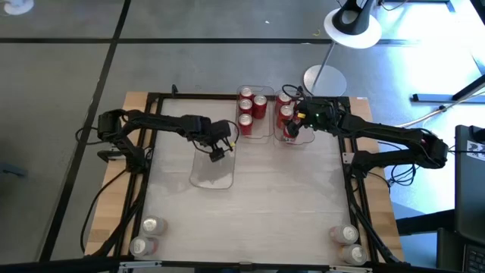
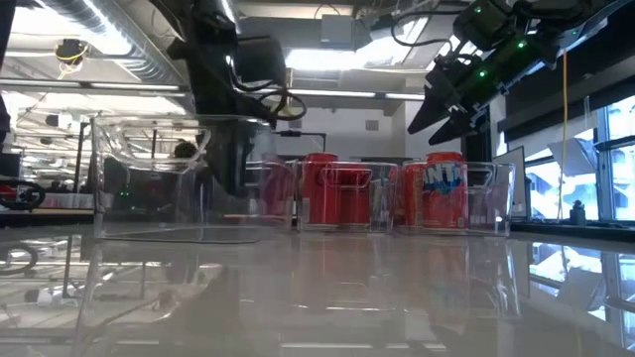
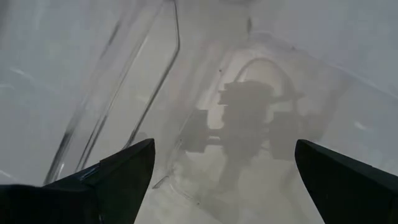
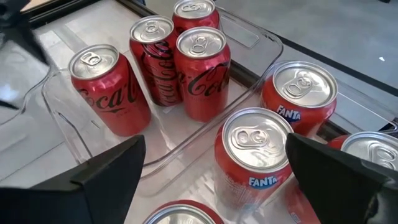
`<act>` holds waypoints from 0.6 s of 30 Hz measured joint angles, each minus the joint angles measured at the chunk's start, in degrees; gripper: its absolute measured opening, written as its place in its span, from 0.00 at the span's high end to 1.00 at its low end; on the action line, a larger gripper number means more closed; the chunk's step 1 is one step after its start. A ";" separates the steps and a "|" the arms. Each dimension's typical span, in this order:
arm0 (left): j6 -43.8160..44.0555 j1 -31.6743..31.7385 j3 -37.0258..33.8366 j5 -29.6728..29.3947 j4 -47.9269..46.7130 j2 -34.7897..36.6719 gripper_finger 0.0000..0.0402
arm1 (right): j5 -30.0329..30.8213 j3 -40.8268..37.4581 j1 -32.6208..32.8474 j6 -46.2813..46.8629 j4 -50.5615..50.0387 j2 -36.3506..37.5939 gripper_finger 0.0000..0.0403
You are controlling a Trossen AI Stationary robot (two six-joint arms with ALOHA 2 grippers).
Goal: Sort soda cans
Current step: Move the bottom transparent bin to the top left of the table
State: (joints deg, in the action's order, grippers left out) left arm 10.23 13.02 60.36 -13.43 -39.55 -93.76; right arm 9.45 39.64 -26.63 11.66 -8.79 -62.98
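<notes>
My right gripper [image 1: 291,129] hangs over the right-hand clear rectangular plastic bin [image 1: 297,141] at the far edge of the pale tabletop [image 1: 280,197], fingers spread wide, nothing between them. In the right wrist view a red Fanta can with a silver top [image 4: 256,155] sits straight ahead between my two dark fingers [image 4: 106,180], upright, long axis vertical, so I'm looking down its lid. Another Fanta can [image 4: 300,93] stands just past it, touching or nearly so; can't tell which. The middle clear bin [image 1: 255,114] next door holds four red Coca-Cola cans [image 4: 200,70], all upright, packed close.

Right arm pose: reaching in from the right side, wrist pitched down over the bin; in the low view the fingers are clear above the can tops.

My left gripper [image 1: 220,150] is over the third clear bin [image 1: 211,171], which looks empty in the left wrist view; fingers spread wide, holding nothing, pointing down into the bin floor.

Unsorted cans: two silver-topped cans [image 1: 148,235] at the near left corner, two more [image 1: 347,244] at the near right corner. Both pairs well apart from either gripper. By side, left arm is nearer the left pair, right arm nearer the right pair.

My read: whichever arm goes next must lift clear of the bin walls, then swing back toward me to its own corner.
</notes>
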 joint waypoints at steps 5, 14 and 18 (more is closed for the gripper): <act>-3.78 3.88 0.00 -0.72 2.72 -0.02 0.07 | -0.02 0.00 0.02 0.00 0.10 0.00 0.04; -4.12 10.72 0.00 -0.96 7.27 -0.02 0.07 | -0.04 0.00 0.02 -0.02 0.08 0.02 0.04; -4.02 12.69 0.00 -0.94 12.06 -0.02 0.07 | -0.04 0.00 0.02 -0.02 0.06 0.02 0.04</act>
State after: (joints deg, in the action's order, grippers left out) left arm 6.22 25.72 60.36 -14.37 -27.49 -93.78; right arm 9.41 39.64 -26.61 11.64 -8.73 -62.96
